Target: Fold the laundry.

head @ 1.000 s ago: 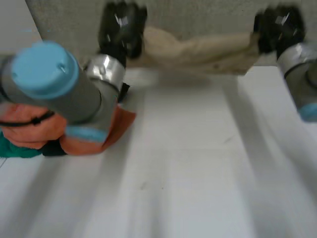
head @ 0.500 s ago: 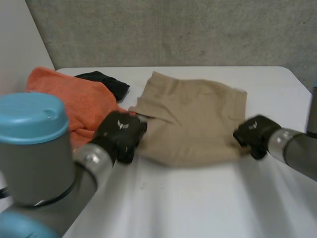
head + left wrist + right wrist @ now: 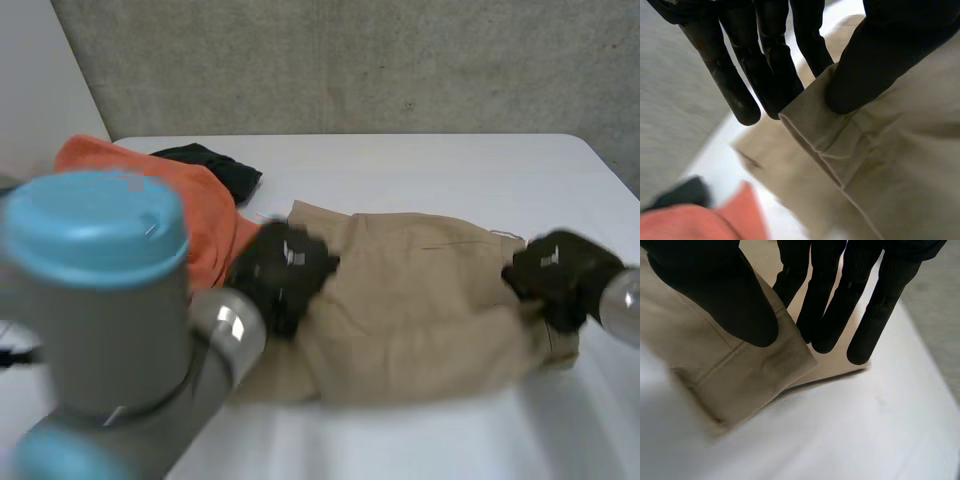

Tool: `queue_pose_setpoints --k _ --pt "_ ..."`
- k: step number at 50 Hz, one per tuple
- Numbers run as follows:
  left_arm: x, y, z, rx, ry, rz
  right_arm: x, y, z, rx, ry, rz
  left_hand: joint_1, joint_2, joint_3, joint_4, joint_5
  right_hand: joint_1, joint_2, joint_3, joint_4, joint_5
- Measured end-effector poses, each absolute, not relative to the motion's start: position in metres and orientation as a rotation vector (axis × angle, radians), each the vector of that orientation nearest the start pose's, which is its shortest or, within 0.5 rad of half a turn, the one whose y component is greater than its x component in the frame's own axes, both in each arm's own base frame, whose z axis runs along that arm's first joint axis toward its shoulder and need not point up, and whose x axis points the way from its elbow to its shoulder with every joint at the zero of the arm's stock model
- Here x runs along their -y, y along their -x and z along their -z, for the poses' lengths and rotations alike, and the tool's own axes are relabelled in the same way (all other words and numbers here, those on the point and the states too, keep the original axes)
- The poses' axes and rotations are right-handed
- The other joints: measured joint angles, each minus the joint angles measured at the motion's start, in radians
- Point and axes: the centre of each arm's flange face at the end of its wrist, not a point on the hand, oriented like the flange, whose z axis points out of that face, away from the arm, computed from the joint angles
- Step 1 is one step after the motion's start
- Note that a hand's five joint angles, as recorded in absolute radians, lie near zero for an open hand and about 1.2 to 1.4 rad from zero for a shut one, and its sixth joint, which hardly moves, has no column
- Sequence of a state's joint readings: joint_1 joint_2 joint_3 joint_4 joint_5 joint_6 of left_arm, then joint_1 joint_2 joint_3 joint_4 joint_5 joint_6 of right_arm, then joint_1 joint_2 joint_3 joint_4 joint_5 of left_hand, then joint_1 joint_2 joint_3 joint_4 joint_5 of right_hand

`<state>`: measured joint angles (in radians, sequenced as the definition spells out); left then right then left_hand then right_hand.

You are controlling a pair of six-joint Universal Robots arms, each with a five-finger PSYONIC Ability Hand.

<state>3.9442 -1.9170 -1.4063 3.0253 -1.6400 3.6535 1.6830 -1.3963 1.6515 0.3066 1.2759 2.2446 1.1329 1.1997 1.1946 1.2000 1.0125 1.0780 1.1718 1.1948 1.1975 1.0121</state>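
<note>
A beige garment (image 3: 420, 300) lies across the middle of the white table (image 3: 420, 170). My left hand (image 3: 285, 272) pinches its left end: in the left wrist view the thumb (image 3: 880, 55) presses a hemmed corner of the beige garment (image 3: 840, 135) against the straight fingers (image 3: 770, 60). My right hand (image 3: 555, 275) holds the right end. There the thumb (image 3: 725, 295) clamps a hemmed corner of the garment (image 3: 740, 375) against the fingers (image 3: 830, 295), just above the table (image 3: 865, 430).
An orange cloth (image 3: 195, 215) is heaped at the left, partly behind my left arm (image 3: 110, 300), with a black garment (image 3: 215, 165) behind it. A grey wall (image 3: 350, 60) rises past the far table edge.
Both hands have come down from holding the beige garment up in the air and drawn it toward the near side; it now lies stretched wide and low on the table.
</note>
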Motion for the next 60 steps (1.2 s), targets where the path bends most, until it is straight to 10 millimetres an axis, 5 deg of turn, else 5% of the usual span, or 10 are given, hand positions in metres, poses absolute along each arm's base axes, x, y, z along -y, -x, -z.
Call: queue_pose_setpoints --k 7,15,19,20,24,31,37,46,56,60 --pt "0.268 0.37 -0.211 -1.884 -1.286 2.163 0.334 -0.196 -0.204 -2.38 1.345 1.94 0.0 0.0 0.0 0.0 0.0 0.0 0.0 0.0 0.0 0.0" --pt "0.341 0.398 -0.172 -1.711 -1.15 2.34 0.398 -0.226 -0.18 -2.251 1.273 2.291 0.0 0.0 0.0 0.0 0.0 0.0 0.0 0.0 0.0 0.0" --pt "0.358 0.41 -0.154 -1.655 -1.13 2.402 0.418 -0.24 -0.161 -2.172 1.25 2.403 -0.186 -0.23 -0.225 -0.231 -0.219 -0.549 -0.568 -0.551 -0.534 -0.544" --pt "0.361 0.413 -0.15 -1.642 -1.127 2.418 0.422 -0.244 -0.157 -2.151 1.243 2.426 -0.501 -0.503 -0.473 -0.486 -0.471 -0.693 -0.725 -0.704 -0.707 -0.728" --pt "0.362 0.421 -0.142 -1.607 -1.116 2.461 0.427 -0.255 -0.152 -2.091 1.207 2.477 -0.939 -0.958 -0.948 -0.966 -0.942 -0.851 -0.956 -0.981 -0.981 -0.969" --pt "0.348 0.42 -0.167 -1.565 -1.093 2.514 0.402 -0.251 -0.183 -2.131 1.143 2.353 -0.94 -0.99 -0.98 -0.996 -0.963 -0.851 -0.956 -0.987 -0.988 -0.969" --pt "0.322 0.4 -0.212 -1.555 -1.07 2.534 0.353 -0.226 -0.207 -2.316 1.092 1.945 -0.94 -0.991 -0.98 -0.996 -0.963 -0.822 -0.917 -0.944 -0.946 -0.929" --pt "0.283 0.376 -0.225 -1.661 -1.102 2.505 0.328 -0.182 -0.18 -2.523 0.951 1.533 -0.94 -0.992 -0.98 -0.996 -0.963 -0.621 -0.721 -0.739 -0.735 -0.718" --pt "0.266 0.374 -0.205 -1.765 -1.152 2.461 0.344 -0.18 -0.147 -2.48 0.958 1.648 -0.94 -0.993 -0.98 -0.996 -0.963 -0.575 -0.672 -0.691 -0.689 -0.673" --pt "0.266 0.375 -0.202 -1.771 -1.156 2.456 0.353 -0.181 -0.133 -2.467 0.967 1.68 -0.94 -0.993 -0.98 -0.996 -0.963 -0.177 -0.197 -0.232 -0.233 -0.254"
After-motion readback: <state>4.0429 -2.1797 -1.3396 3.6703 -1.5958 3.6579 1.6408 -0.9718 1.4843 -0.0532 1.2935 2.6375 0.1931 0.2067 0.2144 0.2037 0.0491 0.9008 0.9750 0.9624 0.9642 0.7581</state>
